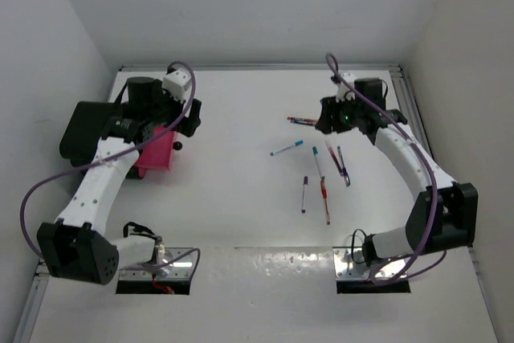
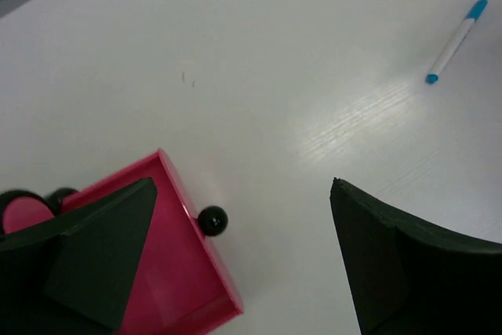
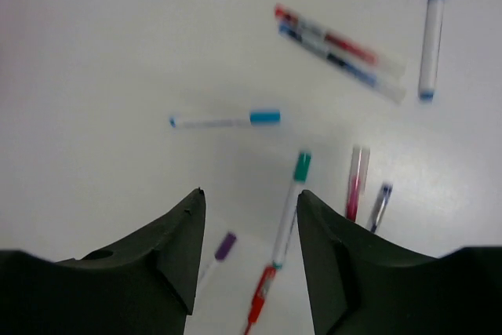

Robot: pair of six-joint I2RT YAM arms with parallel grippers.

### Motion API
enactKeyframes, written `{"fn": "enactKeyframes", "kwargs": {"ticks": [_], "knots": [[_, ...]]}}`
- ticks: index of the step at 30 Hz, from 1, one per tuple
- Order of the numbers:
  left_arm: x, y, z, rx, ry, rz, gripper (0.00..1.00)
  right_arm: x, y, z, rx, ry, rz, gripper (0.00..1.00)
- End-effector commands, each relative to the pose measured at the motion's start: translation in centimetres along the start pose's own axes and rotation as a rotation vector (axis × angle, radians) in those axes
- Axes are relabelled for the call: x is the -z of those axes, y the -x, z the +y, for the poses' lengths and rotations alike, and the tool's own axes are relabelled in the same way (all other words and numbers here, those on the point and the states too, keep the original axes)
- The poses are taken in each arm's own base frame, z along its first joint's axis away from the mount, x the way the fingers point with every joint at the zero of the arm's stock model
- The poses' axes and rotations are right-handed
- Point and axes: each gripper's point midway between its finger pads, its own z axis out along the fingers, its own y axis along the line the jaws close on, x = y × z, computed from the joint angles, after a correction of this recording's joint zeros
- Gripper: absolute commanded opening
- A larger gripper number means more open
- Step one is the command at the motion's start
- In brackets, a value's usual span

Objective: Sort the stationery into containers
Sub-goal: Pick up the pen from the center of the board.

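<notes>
Up close: left gripper [image 2: 241,182] splayed wide and empty over a corner of the pink tray [image 2: 182,260], the black box [image 1: 80,130] beside it. Across the table [image 1: 241,222], several pens [image 1: 303,194] lying loose, right gripper [image 3: 247,202] above them, jaws apart, nothing between. Probably mid-pick: lower onto the teal-capped pen [image 3: 289,208], square across its barrel, then close.

The left arm [image 1: 104,174] reaches up the left side with a bent elbow. The left claw [image 2: 241,186] points down at the desk. It is spread very wide and holds nothing. The right arm [image 1: 409,158] curves in from the right toward the far middle. The right claw [image 3: 251,194] points down too. Its fingers [image 3: 157,264] are partly apart, with nothing held between them.
</notes>
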Motion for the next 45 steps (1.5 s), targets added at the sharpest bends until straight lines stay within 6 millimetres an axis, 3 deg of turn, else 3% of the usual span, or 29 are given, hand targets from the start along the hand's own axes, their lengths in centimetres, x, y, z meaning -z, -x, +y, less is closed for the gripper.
{"fn": "enactKeyframes", "kwargs": {"ticks": [1,3,7,13,21,22,28,32,36,39,40,41,42,43,44,45], "knots": [[2.8,2.8,-0.1,0.008,0.102,-0.172,1.0,1.9,-8.2,-0.4,0.004,-0.054,0.214,0.49],[3.4,3.1,-1.2,-0.074,0.049,-0.175,1.0,2.3,-11.8,-0.3,-0.042,-0.07,0.276,0.49],[3.5,1.2,-2.6,-0.114,-0.027,-0.095,1.0,2.5,-15.9,-0.3,-0.087,-0.103,0.36,0.43],[4.5,-0.8,-0.7,-0.027,0.112,-0.033,1.0,2.9,-21.0,0.5,-0.164,-0.139,0.506,0.38],[4.0,-3.1,-0.1,-0.009,0.134,0.053,1.0,1.1,-23.5,1.8,-0.158,-0.156,0.618,0.37],[3.9,-4.1,0.1,0.009,0.158,0.069,1.0,0.9,-24.3,1.4,-0.15,-0.182,0.649,0.37],[4.6,-4.3,0.8,0.039,0.219,0.032,1.0,0.4,-25.3,0.6,-0.157,-0.242,0.686,0.35],[3.5,-4.8,0.0,0.051,0.171,0.052,1.0,0.3,-26.3,0.5,-0.127,-0.24,0.686,0.24],[3.3,-4.1,-0.9,0.063,0.112,0.023,1.0,0.5,-25.3,0.9,-0.094,-0.193,0.664,0.07],[3.9,-3.2,-1.9,0.063,0.066,-0.029,1.0,1.4,-22.4,2.3,-0.066,-0.077,0.608,0.03],[4.1,-2.9,-2.5,0.062,0.036,-0.048,1.0,1.6,-20.6,2.2,-0.053,-0.039,0.566,0.0],[4.3,-2.5,-2.9,0.067,0.019,-0.061,1.0,2.1,-19.5,3.5,-0.067,0.047,0.536,0.0],[4.6,-2.1,-3.8,0.071,-0.027,-0.075,1.0,2.6,-16.3,4.0,-0.044,0.088,0.437,0.0],[4.8,-1.7,-4.3,0.076,-0.055,-0.089,1.0,2.8,-14.6,4.8,-0.031,0.132,0.386,0.0],[5.0,-1.0,-5.5,0.085,-0.128,-0.114,1.0,3.5,-11.2,6.6,-0.014,0.217,0.294,0.0],[5.2,-0.5,-6.3,0.084,-0.171,-0.139,1.0,3.8,-9.7,8.0,-0.008,0.266,0.253,0.0]]}}
